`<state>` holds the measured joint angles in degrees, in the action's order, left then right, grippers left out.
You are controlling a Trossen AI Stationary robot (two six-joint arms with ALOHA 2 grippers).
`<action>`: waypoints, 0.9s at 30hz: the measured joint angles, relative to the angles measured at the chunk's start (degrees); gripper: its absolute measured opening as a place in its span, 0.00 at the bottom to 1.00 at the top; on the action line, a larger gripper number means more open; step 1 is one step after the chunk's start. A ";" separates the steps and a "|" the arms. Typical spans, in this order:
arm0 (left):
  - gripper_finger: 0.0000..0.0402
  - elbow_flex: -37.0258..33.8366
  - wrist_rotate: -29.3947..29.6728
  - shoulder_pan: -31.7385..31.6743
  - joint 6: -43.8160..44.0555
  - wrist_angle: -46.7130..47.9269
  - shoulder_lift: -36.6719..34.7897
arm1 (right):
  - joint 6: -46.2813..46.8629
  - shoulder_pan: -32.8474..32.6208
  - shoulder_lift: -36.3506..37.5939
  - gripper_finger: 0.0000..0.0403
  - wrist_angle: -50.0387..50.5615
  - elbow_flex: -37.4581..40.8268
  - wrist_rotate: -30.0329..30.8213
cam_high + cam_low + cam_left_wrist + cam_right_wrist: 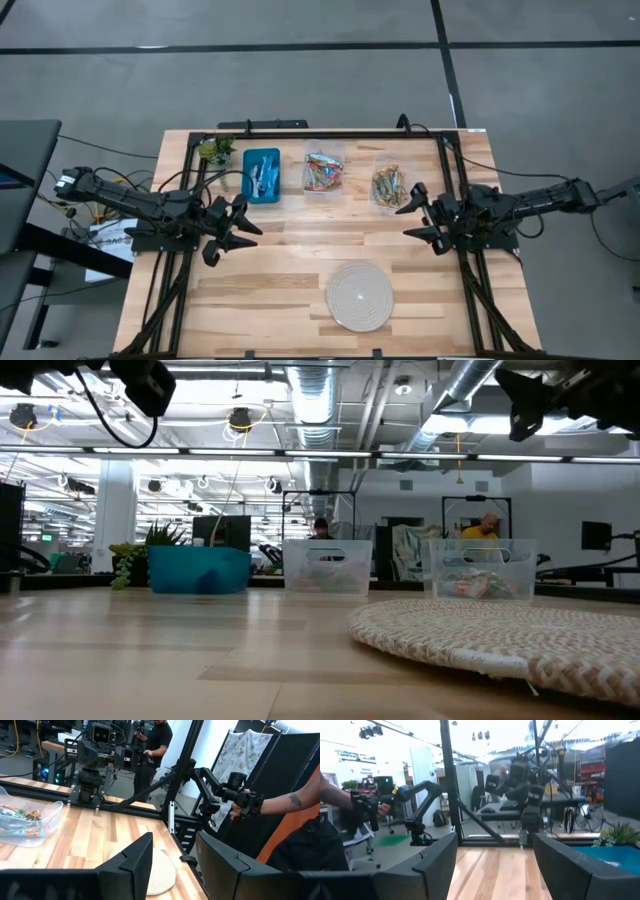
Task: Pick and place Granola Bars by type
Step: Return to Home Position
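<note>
High view: left gripper (pixel 245 221) and right gripper (pixel 405 221) both part open, empty, at opposite table (pixel 290 260) sides. Granola Bars (pixel 323 174) lie sorted by type in three bins (pixel 306 160).

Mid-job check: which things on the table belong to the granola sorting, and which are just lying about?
Job: blue bin with blue granola bars; middle clear bin with red granola bars; right clear bin with tan-gold granola bars.
Lying about: small plant; round woven mat.

left gripper (pixel 174 846) is hanging part open, white woven disc (pixel 162 871) sitting at its 12 o'clock, clear bin (pixel 56 808) holding granola bars (pixel 24 824) at 10
</note>
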<state>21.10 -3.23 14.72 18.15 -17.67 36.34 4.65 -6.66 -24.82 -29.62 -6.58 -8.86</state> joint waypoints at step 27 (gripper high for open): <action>0.36 0.00 0.14 0.02 2.67 -0.31 -0.02 | -2.28 0.04 23.56 0.63 19.19 6.15 0.44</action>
<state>21.10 -3.09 14.74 20.82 -17.98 36.32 2.37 -6.61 -1.25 -10.43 -0.43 -8.42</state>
